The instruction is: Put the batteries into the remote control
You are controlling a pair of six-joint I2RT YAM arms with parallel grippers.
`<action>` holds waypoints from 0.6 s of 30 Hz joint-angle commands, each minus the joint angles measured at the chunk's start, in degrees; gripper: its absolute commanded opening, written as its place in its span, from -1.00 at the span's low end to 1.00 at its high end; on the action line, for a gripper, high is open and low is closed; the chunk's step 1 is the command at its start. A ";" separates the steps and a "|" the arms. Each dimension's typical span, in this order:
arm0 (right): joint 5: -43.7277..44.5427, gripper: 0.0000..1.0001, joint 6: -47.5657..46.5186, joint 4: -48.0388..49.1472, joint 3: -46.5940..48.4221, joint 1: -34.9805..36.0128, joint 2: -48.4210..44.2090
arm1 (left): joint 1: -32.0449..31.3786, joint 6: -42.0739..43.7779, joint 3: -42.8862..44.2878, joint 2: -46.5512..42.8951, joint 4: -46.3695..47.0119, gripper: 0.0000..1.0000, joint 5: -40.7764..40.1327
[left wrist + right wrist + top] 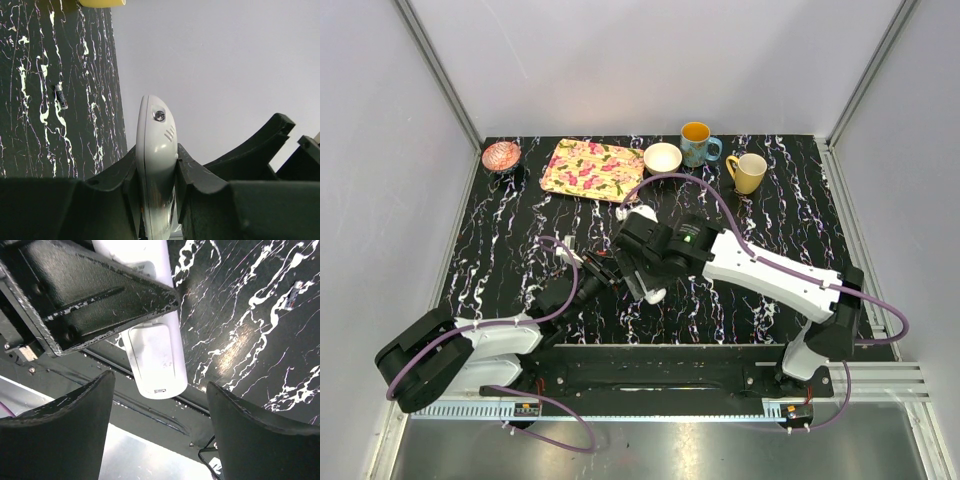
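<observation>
Black white-veined bench [500,240] boxed in by pale walls [380,150] on left, back and right. Far edge is crowded: pink bowl [502,155], floral tray [592,168], white bowl [663,157], blue mug [696,143], yellow mug [748,172], all in a row and well apart from the arms. Left and right strips of the bench are bare; the near edge is taken up by the black base plate [650,365] carrying both arms. Both arms meet just left of the bench's middle, wrists close together, little room between them.

Left tool [156,150] is clamped on the remote [155,125], one finger on each long side, the remote lifted off the bench with its rounded end sticking out past the fingertips. That end shows a small round dark dot and three short slots. Body is white, glossy, slim.

Right tool [160,382] is spread wide, its fingers [60,425] on either side of the remote's other rounded end, not touching it. This face of the remote has a rounded rectangular panel with a small notch at the tip; cannot tell whether it is a cover or a bare compartment.

One battery [61,96], small and dark, lies loose on the bench, apart from both tools.
</observation>
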 commanded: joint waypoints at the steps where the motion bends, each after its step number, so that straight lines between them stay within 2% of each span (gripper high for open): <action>1: 4.38 0.67 1.57 1.45 3.73 -0.19 -4.14 | -0.17 -0.47 -0.20 -0.60 4.13 -1.00 -0.57; 4: 3.34 0.68 4.02 3.90 0.59 -3.77 -6.51 | -0.26 -0.56 -0.55 -0.52 5.09 -1.00 -0.48; 11: -14.67 0.71 10.27 22.78 -15.06 -13.63 -18.63 | -0.26 -1.17 -1.87 -1.48 7.55 -1.00 -0.83; 18: -28.03 0.77 13.00 34.31 -24.56 -17.59 -21.99 | -0.17 -1.44 -2.66 -2.27 8.70 -1.00 0.05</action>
